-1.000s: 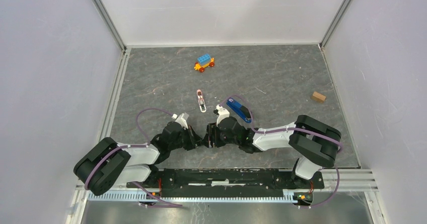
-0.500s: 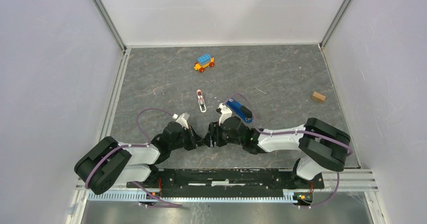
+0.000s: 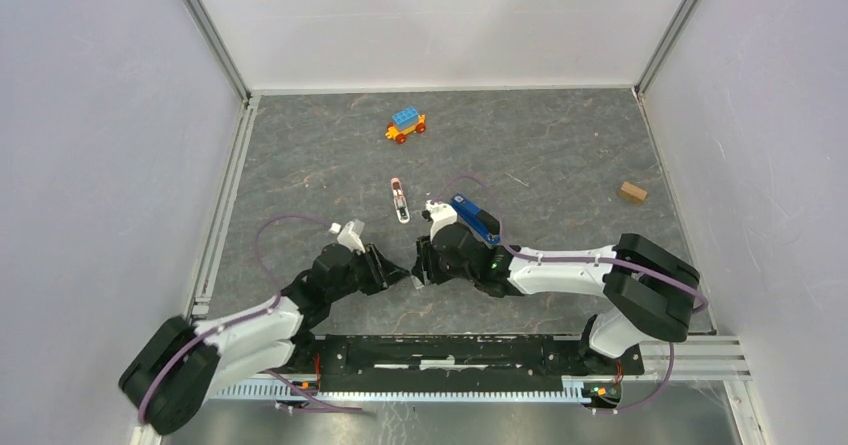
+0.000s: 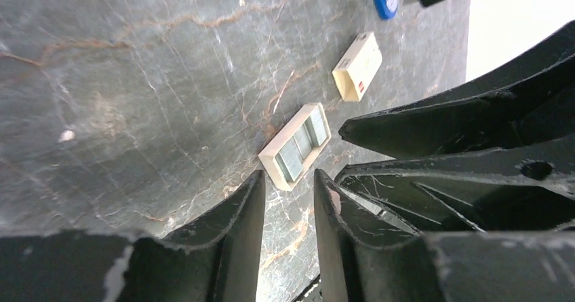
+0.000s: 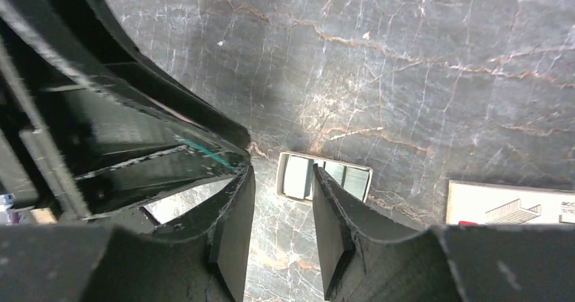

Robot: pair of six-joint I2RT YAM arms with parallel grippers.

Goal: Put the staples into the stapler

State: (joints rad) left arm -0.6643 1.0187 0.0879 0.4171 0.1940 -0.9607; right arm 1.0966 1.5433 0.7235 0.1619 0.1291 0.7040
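Both slightly spread, the left gripper (image 4: 289, 178) was just loosened and the right gripper (image 5: 281, 173) narrowed over the still-ungrasped staple tray (image 4: 295, 146).

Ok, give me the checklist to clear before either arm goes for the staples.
1. Staple tray lies face up, staples showing: ok.
2. Left pincer parted, nothing between its fingers: ok.
3. Right pincer parted and empty, tray just beyond its tips: ok.
4. Room between the two pincers: not ok, their tips nearly meet beside the tray.
5. Stapler opened for loading: cannot tell, the right arm hides part of it.
6. Box sleeve out of the way: ok, it lies apart from the tray.
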